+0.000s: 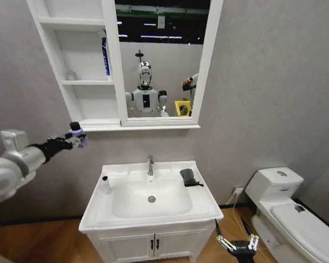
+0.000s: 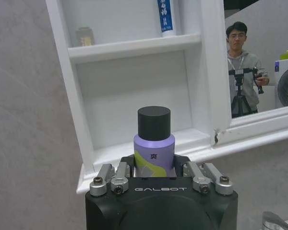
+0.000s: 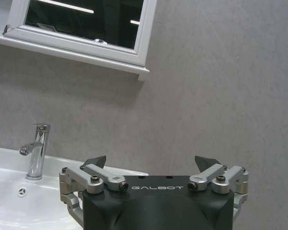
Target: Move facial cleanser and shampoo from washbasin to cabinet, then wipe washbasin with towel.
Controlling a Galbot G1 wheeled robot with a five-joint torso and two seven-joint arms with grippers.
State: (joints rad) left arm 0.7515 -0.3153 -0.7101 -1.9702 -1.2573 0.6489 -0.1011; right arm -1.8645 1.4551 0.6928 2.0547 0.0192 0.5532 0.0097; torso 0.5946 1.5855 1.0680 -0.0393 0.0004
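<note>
While raised beside the cabinet [image 1: 77,82] | left pincer [image 2: 154,168] pinches purple bottle [image 2: 154,148] | right pincer [image 3: 153,167] spread, low.

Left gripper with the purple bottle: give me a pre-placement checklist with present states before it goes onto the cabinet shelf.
1. Grip: left gripper shut on the purple bottle - ok.
2. Bottle upright, black cap on - ok.
3. Bottom tier of the cabinet bare ahead of the bottle - ok.
4. Bottle inside the shelf yet: it is in front of the opening - not ok.
5. Right gripper open, low beside the washbasin, out of the way - ok.
6. Small bottle and towel on the rim, unmoved - ok.
</note>
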